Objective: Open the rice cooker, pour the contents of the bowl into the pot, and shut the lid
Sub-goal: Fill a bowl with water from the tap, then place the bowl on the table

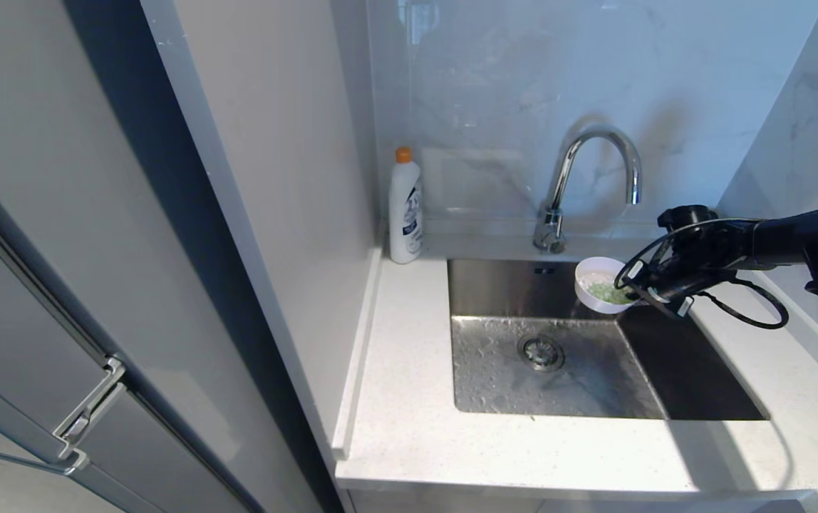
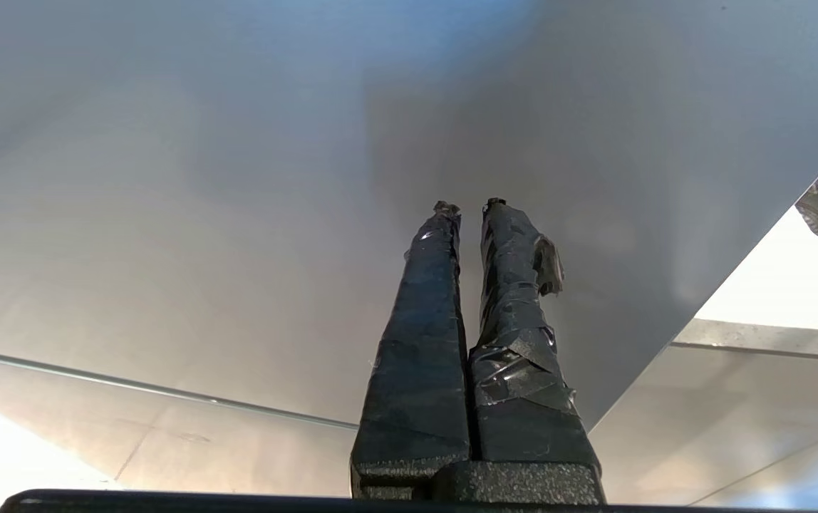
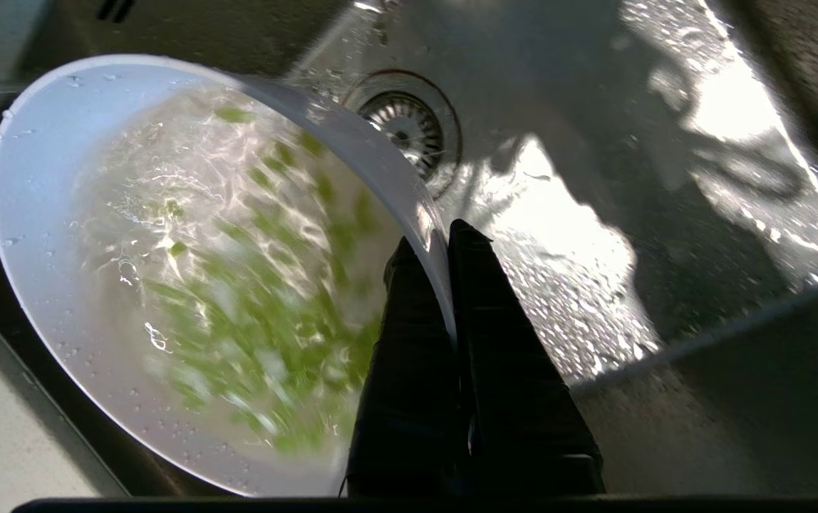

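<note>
A: Where is the bowl [image 1: 600,284] sitting at this moment?

B: It is hanging in the air over the far right corner of the sink [image 1: 687,370], just below the tap [image 1: 594,178]. The right end effector [image 1: 638,291] is gripping its rim: in the right wrist view the two fingers [image 3: 484,342] are pinching the thin wall [image 3: 380,164], one inside and one outside, nearly closed on it.

A: And what is it carrying?

B: The contents [image 3: 266,299], green chopped bits over a whitish base, are lying under water that appears to be sloshing. The bowl is tipping slightly, its low side towards the end effector.

A: So which way does the move have to go?

B: That is the awkward part. The rice cooker is showing in none of the views, so its direction from the bowl cannot be told. The bowl is extending leftward from the end effector, out towards the drain [image 1: 541,351], so any swing is likely to need the rim kept level or liquid may spill.

A: And the left arm?

B: The left end effector [image 2: 467,206] is idling away from the counter [image 1: 409,399], fingers nearly together and holding nothing, facing a plain grey panel [image 2: 238,214]. The right arm is clearly the nearer one.
</note>
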You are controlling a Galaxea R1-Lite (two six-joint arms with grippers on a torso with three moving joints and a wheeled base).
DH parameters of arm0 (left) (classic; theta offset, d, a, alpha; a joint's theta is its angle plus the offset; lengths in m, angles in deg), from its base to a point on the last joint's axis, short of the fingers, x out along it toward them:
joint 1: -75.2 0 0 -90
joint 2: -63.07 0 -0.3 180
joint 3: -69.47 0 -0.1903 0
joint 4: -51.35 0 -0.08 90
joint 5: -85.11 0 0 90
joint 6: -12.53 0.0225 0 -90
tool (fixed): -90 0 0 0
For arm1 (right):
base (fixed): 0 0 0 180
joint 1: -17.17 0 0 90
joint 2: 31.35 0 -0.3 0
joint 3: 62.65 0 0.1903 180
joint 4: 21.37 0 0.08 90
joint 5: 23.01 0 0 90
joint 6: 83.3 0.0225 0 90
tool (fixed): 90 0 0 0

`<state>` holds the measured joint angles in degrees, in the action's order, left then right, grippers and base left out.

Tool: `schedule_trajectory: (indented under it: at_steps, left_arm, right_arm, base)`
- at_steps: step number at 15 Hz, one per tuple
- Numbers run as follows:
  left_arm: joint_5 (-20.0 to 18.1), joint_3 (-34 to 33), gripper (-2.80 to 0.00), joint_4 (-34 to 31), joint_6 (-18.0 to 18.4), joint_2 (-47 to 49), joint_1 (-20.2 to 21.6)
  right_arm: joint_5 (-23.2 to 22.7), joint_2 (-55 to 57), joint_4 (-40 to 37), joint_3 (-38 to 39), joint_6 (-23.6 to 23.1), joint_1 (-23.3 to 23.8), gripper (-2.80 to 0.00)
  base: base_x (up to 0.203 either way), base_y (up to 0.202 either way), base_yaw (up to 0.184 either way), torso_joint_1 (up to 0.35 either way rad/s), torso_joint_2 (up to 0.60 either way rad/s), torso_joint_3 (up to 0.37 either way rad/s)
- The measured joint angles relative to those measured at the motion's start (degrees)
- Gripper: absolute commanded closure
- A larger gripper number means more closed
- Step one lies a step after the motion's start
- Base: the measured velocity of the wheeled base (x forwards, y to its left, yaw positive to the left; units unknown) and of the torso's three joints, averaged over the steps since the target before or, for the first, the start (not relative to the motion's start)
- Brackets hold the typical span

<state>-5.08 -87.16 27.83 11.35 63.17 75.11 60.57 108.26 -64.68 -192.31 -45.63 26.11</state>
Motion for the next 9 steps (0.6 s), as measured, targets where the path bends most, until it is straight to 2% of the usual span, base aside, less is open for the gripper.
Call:
schedule_trajectory:
  at_steps: [6,9]
  left_arm:
    - [0.0,0.0,0.00,0.0,0.0,0.0,0.0]
    - [0.0,0.0,0.00,0.0,0.0,0.0,0.0]
  right_arm:
    - [-0.2,-7.1,-5.7,5.3,-2.1,2.0,0.00]
    - [-1.9,-11.0,-6.5,10.6,-3.0,3.0,0.00]
  base:
    - [0.000,0.000,0.000,0.000,0.00,0.000]
    - [0.000,0.000,0.000,0.000,0.00,0.000]
